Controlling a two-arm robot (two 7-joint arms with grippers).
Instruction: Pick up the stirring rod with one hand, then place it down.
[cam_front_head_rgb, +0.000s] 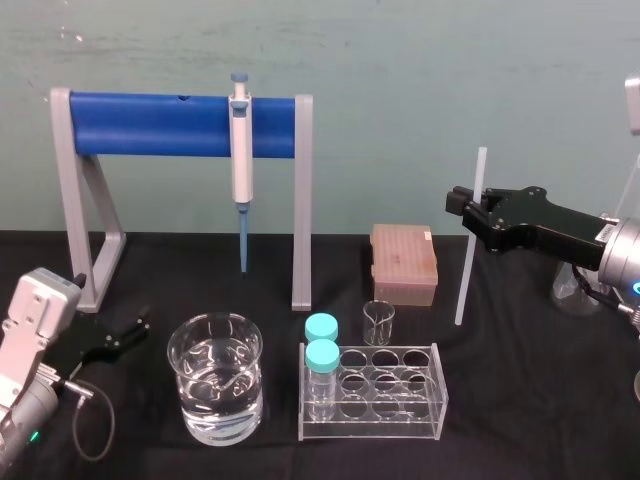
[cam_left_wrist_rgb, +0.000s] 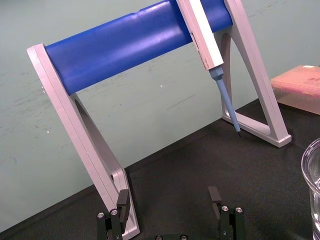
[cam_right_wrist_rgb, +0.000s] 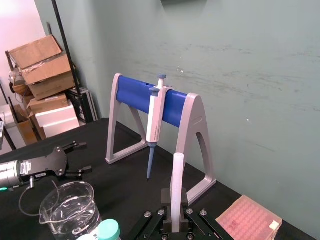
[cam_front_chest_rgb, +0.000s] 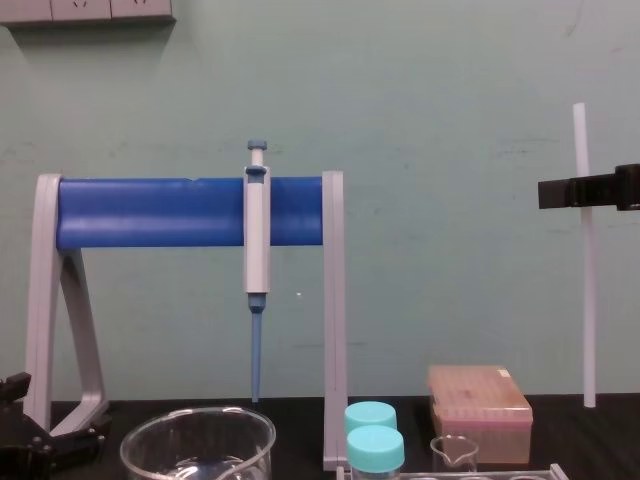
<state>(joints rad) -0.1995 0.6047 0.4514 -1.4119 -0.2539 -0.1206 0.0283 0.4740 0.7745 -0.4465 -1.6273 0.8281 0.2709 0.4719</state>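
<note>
The stirring rod (cam_front_head_rgb: 468, 262) is a thin white translucent rod, held upright to the right of the pink tip box. My right gripper (cam_front_head_rgb: 470, 212) is shut on its upper part. In the chest view the stirring rod (cam_front_chest_rgb: 586, 300) hangs straight down from the right gripper (cam_front_chest_rgb: 580, 191), and its lower end is clear of the table. The right wrist view shows the stirring rod (cam_right_wrist_rgb: 176, 180) rising from between the right gripper (cam_right_wrist_rgb: 175, 204) and its black fingers. My left gripper (cam_front_head_rgb: 128, 333) rests open and empty on the black table at the left; its left gripper (cam_left_wrist_rgb: 169, 200) fingers stand wide apart.
A grey stand with a blue bar (cam_front_head_rgb: 150, 125) carries the pipette (cam_front_head_rgb: 241, 150) at the back. A glass beaker of water (cam_front_head_rgb: 215, 375), a clear tube rack (cam_front_head_rgb: 385, 395) with two teal-capped tubes, a small beaker (cam_front_head_rgb: 378, 322) and the pink tip box (cam_front_head_rgb: 404, 262) fill the middle.
</note>
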